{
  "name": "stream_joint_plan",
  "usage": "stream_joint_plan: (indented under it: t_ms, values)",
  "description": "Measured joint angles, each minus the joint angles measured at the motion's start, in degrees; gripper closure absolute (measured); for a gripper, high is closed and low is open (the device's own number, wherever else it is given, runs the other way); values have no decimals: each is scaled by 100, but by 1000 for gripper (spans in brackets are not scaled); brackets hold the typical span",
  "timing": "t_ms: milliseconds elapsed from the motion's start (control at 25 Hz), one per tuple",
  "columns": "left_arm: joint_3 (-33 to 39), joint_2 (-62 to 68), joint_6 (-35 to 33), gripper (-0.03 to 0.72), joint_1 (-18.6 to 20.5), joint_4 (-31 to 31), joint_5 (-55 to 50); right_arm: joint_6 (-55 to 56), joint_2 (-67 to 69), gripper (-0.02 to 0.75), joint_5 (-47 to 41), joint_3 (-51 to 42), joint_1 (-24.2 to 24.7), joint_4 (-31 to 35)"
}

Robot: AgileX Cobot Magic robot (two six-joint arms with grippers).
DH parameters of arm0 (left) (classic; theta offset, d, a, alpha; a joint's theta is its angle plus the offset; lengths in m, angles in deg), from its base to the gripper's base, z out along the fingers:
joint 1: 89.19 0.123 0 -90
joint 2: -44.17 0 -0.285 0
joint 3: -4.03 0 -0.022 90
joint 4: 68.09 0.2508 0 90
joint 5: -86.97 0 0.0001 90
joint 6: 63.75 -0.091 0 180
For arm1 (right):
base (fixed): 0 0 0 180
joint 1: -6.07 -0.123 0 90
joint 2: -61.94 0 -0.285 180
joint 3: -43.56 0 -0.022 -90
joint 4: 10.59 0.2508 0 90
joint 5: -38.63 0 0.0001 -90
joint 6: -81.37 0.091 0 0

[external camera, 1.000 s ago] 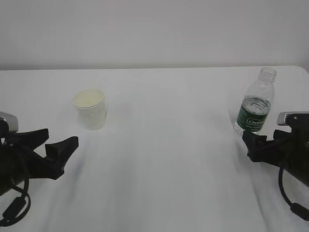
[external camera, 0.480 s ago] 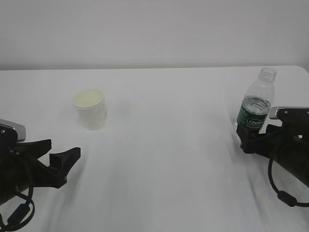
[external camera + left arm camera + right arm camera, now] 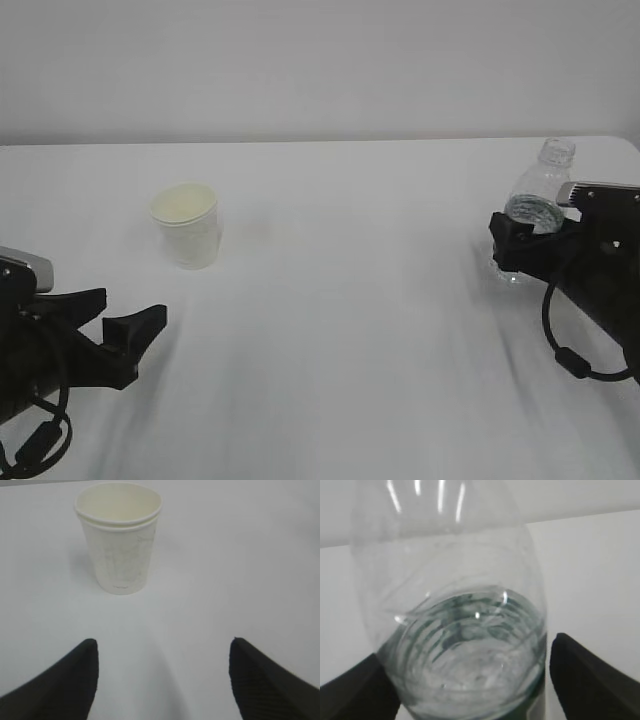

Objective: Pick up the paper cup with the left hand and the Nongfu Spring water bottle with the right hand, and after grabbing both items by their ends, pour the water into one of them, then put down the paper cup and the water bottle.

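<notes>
The right black two-finger gripper (image 3: 522,240) has advanced, jaws spread, straddling the upright clear ribbed plastic bottle (image 3: 540,195). The left gripper (image 3: 125,330), also spread, faces the white paper cup (image 3: 186,224) standing ahead on the bench (image 3: 350,300).

Bare table (image 3: 350,300) lies between cup (image 3: 187,224) and bottle (image 3: 535,200).

A plain white bench (image 3: 340,300) is filling most of the exterior view, stretching from the near edge back toward twelve o'clock, where its far edge is meeting a bare, pale grey-white wall (image 3: 320,60). Soft, even light is falling across the bench top, leaving only faint grey shadows. At two o'clock the bench's far corner is rounding off.
</notes>
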Motion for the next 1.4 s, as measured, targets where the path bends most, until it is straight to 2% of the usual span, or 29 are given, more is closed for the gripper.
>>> stream_joint_plan:
  t_ms: [440, 1080, 1400]
  values:
    - [0, 0, 0, 99, 0, 0, 0, 0, 560, 78, 12, 290, 0, 0]
    - [0, 0, 0, 99, 0, -33, 0, 0, 584, 96, 12, 599, 0, 41]
    - [0, 0, 0, 99, 0, -33, 0, 0, 584, 227, 12, 599, 0, 31]
